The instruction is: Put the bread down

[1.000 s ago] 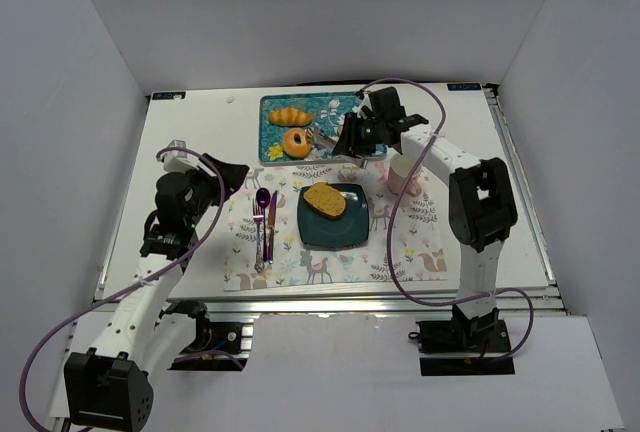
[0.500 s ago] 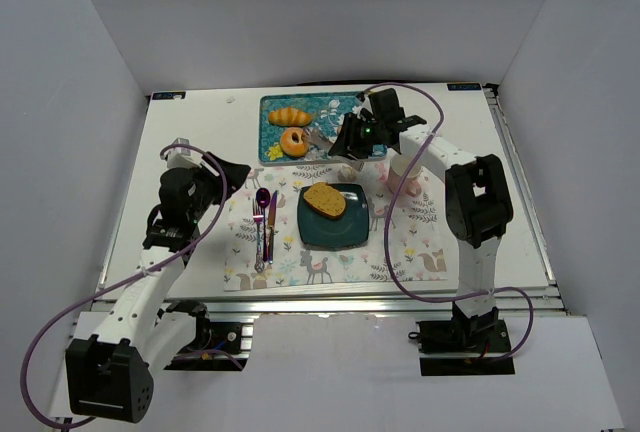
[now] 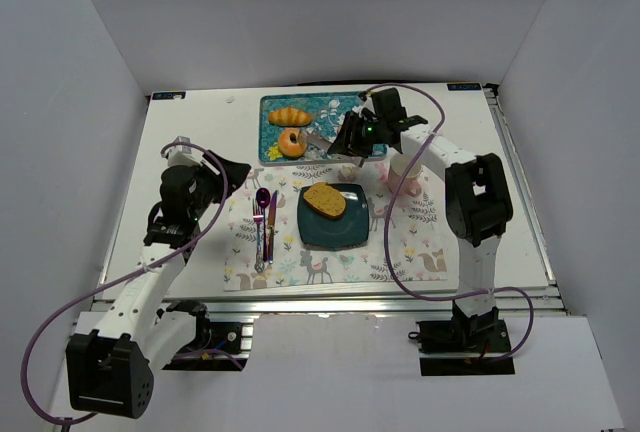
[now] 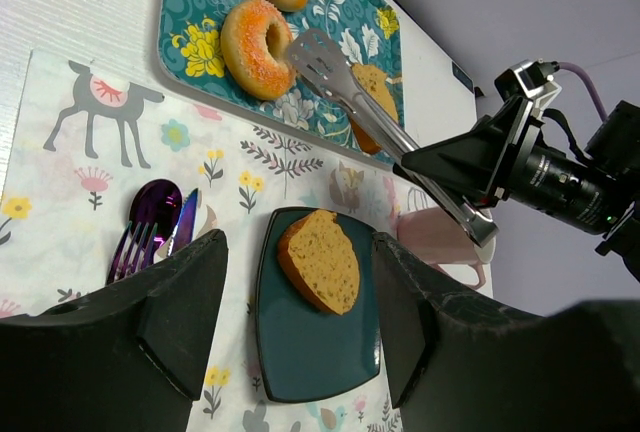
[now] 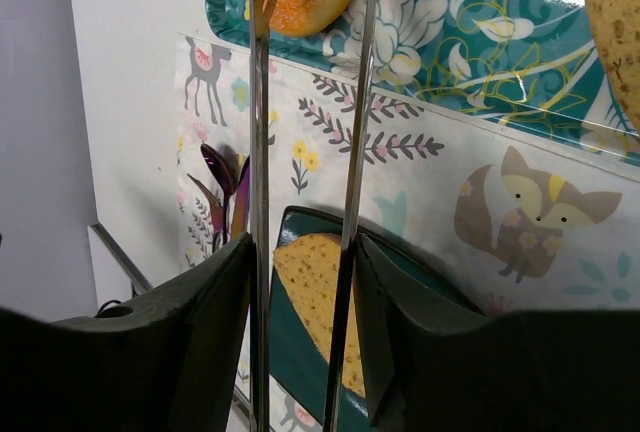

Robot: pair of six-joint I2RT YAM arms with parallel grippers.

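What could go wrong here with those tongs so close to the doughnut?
The tongs have their tips at the doughnut, while a bread slice lies further along the tray; they might grab or shove the wrong thing.
The plate already holds a slice, so another could land crooked or slide off.
The pink cup stands close beside the plate and might get bumped.

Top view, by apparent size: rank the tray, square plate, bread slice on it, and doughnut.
Largest to smallest:
1. tray
2. square plate
3. bread slice
4. doughnut, clearly smaller than the slice
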